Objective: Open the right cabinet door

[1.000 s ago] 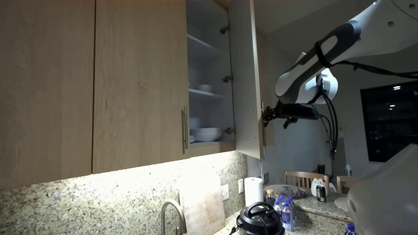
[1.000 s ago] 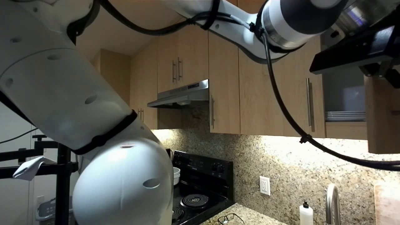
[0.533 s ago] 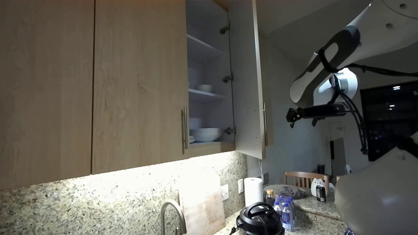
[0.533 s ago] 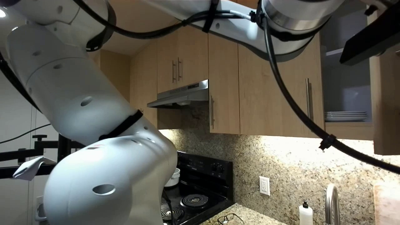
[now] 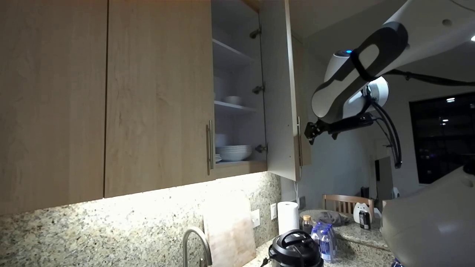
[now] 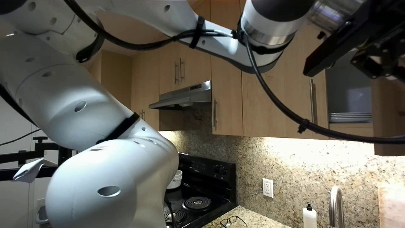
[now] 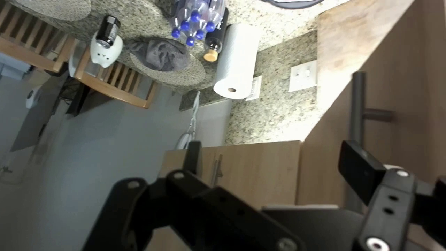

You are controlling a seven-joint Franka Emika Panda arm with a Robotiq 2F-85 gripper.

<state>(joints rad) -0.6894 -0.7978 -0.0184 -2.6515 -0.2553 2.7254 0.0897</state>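
Note:
The right cabinet door (image 5: 279, 92) is light wood and stands wide open, its pale inner face showing in an exterior view. Its edge also shows in an exterior view (image 6: 388, 136), and its outer face in the wrist view (image 7: 324, 170). Its silver bar handle (image 5: 299, 144) is on the outer face; it shows in the wrist view (image 7: 357, 101), passing behind one finger. My gripper (image 5: 323, 138) is open and empty, its fingers wide apart in the wrist view (image 7: 278, 162). It is just right of the handle in an exterior view. I cannot tell whether it touches.
The matching left door (image 5: 159, 92) is closed, its handle (image 5: 212, 144) beside the opening. White bowls (image 5: 233, 152) stand on the cabinet shelves. A pressure cooker (image 5: 296, 249), paper towel roll (image 5: 288, 218) and bottles (image 5: 325, 243) stand below. Another handled cabinet (image 7: 258, 170) shows beyond the door.
My gripper was beside the handle, moved off to the right, and is now back near it, slightly tilted. The door swung a little farther out, then slightly back.

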